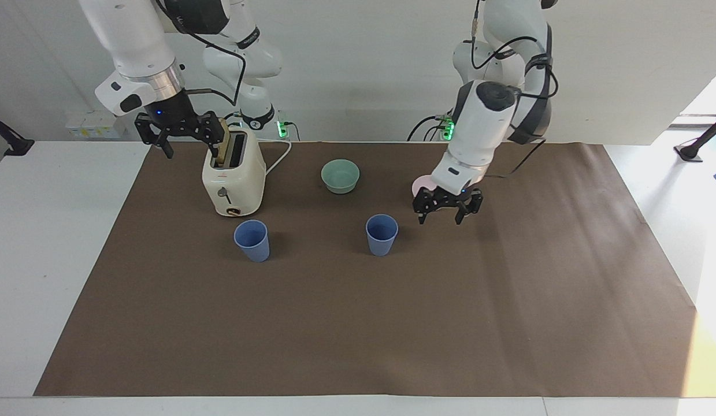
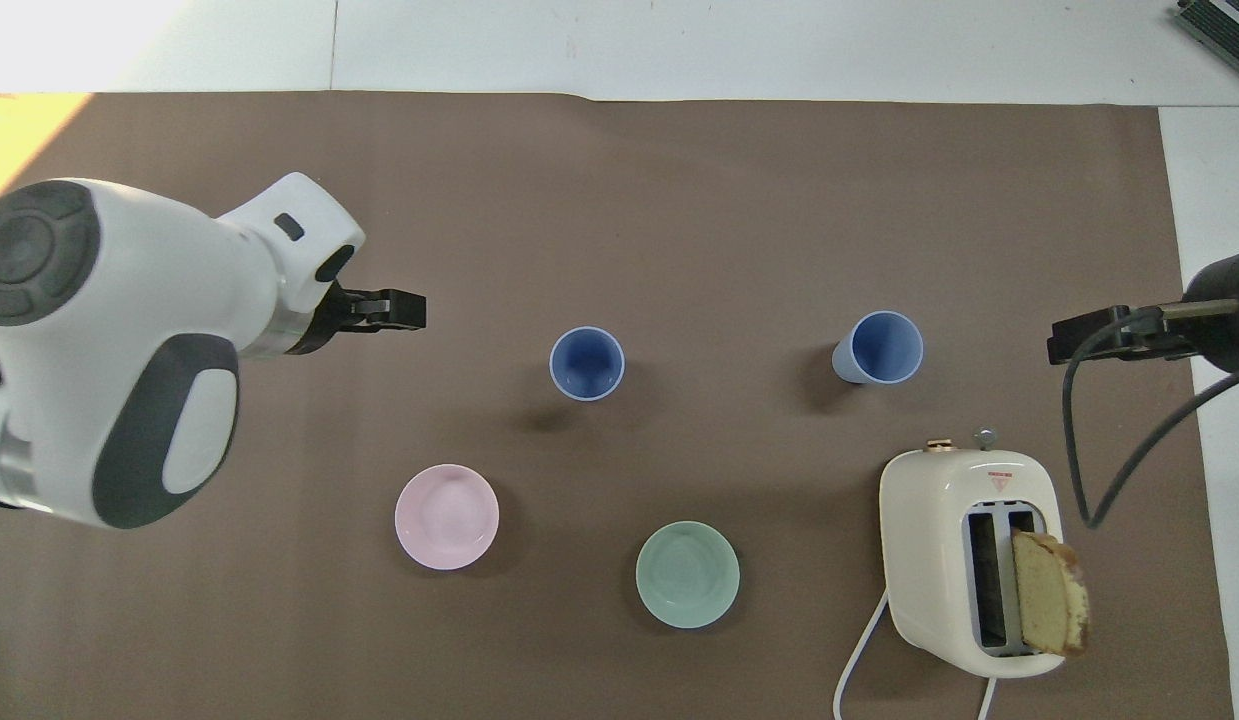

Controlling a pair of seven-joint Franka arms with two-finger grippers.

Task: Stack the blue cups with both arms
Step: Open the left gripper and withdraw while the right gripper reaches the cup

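- My left gripper (image 1: 448,209) hangs empty with its fingers spread, up off the mat (image 1: 508,300) in the facing view, beside the pink bowl (image 2: 446,517) and toward the left arm's end of the table.
- The middle blue cup (image 1: 382,234) stands upright on the mat, mouth up, free of any grip. It is near my left gripper but clearly apart from it, on the side toward the right arm's end.
- My guess at why it sits there: mid-table puts it within reach of either arm, a fair spot for building the stack.
- The other blue cup (image 1: 252,240) is also upright, mouth up, well apart from the first, toward the right arm's end. It sits just beside the toaster (image 1: 233,173), a bit farther from the robots than it.
- My right gripper (image 1: 178,128) waits in the air next to the toaster top, fingers spread, holding nothing. The second cup lies below it, farther from the robots, untouched.
- The toaster has a slice of bread (image 2: 1049,592) poking out of one slot.
- The teal bowl (image 1: 340,175) sits nearer the robots than both cups, between toaster and pink bowl. Not part of the job.
- Judgement: nothing is stacked yet. The likely next call is for the right gripper to take the cup by the toaster and drop it into the middle one. The toaster is close, so clearance is tight there.
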